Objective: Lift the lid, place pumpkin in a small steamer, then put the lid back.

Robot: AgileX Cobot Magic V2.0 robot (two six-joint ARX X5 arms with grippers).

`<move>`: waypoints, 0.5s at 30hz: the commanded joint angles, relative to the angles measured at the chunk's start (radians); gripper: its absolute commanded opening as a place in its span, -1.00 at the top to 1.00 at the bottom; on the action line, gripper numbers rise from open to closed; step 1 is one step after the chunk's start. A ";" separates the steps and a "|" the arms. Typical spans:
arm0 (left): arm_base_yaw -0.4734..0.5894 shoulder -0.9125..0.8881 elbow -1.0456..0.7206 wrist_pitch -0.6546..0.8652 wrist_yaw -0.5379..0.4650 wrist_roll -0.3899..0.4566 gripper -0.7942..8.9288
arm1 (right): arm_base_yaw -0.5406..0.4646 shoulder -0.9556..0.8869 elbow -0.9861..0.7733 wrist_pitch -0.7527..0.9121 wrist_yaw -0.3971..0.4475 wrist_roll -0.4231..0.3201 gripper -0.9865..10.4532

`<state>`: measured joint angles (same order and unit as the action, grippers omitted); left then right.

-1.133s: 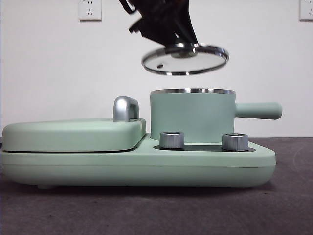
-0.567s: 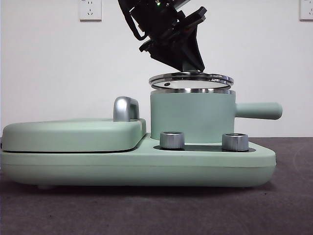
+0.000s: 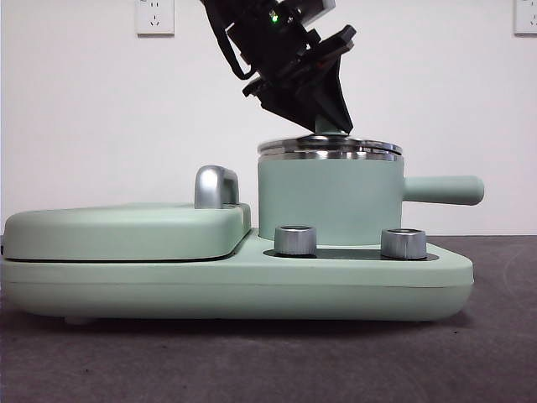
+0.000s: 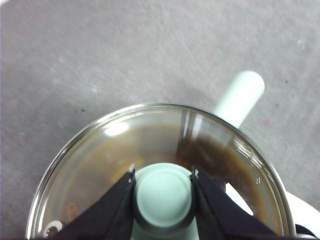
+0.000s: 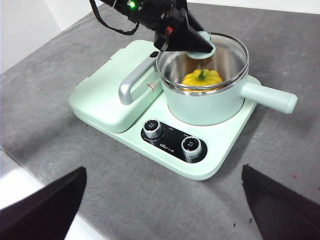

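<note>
The lid (image 3: pixel 330 148) lies level on the steel rim of the small steamer (image 3: pixel 327 201). My left gripper (image 3: pixel 331 126) reaches down from above, shut on the lid's mint-green knob (image 4: pixel 163 192). In the left wrist view the jaws squeeze the knob from both sides, with the glass of the lid (image 4: pixel 150 135) spread out beyond them. Through that glass the right wrist view shows the pumpkin (image 5: pixel 202 78) inside the small steamer (image 5: pixel 200 107). My right gripper (image 5: pixel 165 210) waits open, high above the table and well short of the appliance.
The steamer stands on the wide mint-green base (image 3: pixel 252 285), behind two steel dials (image 3: pixel 295 240) (image 3: pixel 404 243). A flat griddle cover (image 3: pixel 126 231) with a steel handle (image 3: pixel 214 186) fills the left half. The steamer's side handle (image 3: pixel 445 190) sticks out right.
My left gripper has lowered the lid from tilted in the air above the steamer to resting flat on its rim.
</note>
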<state>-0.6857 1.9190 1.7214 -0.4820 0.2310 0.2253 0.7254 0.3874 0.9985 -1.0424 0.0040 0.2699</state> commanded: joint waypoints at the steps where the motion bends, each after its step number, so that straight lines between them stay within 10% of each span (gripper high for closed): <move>1: -0.010 0.033 0.037 0.000 0.001 0.019 0.80 | 0.007 0.002 0.007 0.011 0.005 0.014 -0.03; 15: -0.010 0.038 0.037 -0.074 0.001 0.067 0.80 | 0.007 0.002 0.007 0.025 0.023 0.016 -0.03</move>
<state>-0.6857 1.9274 1.7401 -0.5247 0.2329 0.2783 0.7254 0.3874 0.9985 -1.0290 0.0238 0.2707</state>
